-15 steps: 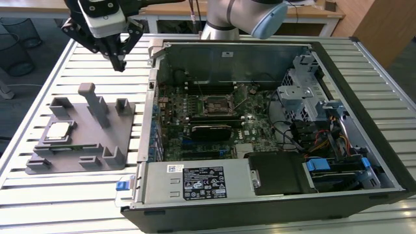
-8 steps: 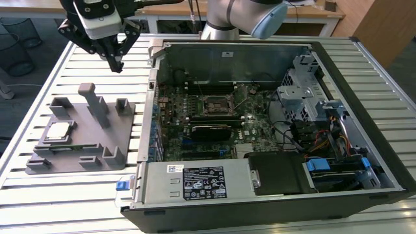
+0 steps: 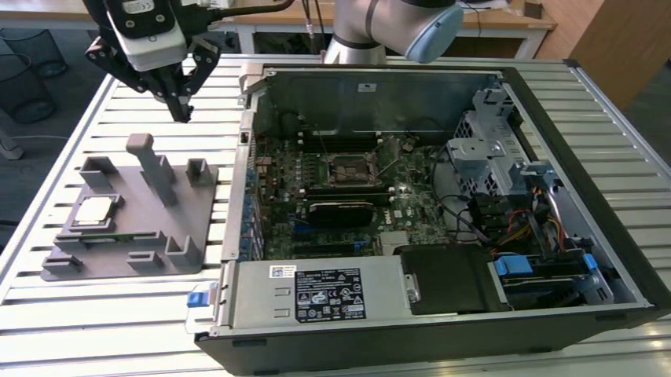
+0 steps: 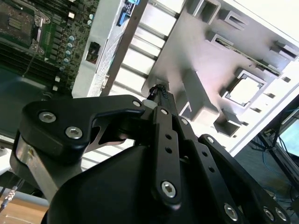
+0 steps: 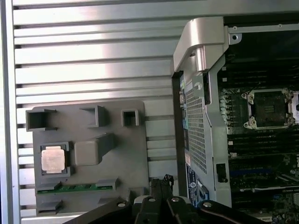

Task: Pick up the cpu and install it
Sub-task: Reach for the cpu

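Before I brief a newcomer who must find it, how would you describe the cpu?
On the exterior view's left, beside the open computer case, lies a grey tray with posts. The cpu sits in it: the only pale silvery square chip there.

cpu (image 3: 96, 209): silvery-beige | tray (image 3: 194, 228): grey | gripper (image 3: 181, 116): black | motherboard (image 3: 414, 206): green

Bright daylight; glare on slatted table (image 5: 93, 60); cpu (image 4: 244, 91) washed out white; dim inside case (image 3: 367, 98).
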Robot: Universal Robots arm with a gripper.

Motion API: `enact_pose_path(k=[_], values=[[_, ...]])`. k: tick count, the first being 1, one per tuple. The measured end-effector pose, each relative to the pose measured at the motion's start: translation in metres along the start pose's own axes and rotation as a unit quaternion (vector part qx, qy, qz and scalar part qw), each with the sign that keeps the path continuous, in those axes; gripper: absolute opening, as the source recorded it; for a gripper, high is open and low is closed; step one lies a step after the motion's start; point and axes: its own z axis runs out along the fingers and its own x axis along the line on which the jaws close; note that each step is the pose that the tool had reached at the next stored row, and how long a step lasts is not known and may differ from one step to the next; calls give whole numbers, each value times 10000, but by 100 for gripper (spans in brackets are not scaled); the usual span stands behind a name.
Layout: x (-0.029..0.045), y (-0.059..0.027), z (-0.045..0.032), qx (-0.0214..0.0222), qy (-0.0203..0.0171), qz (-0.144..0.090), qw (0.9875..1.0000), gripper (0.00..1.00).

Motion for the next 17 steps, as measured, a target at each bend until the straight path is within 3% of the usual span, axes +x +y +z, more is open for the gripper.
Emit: enact_pose_path(k=[10, 17], values=[[101, -176, 73, 0, 0, 0, 10000, 11], [331, -196, 98, -1, -1, 0, 10000, 11]])
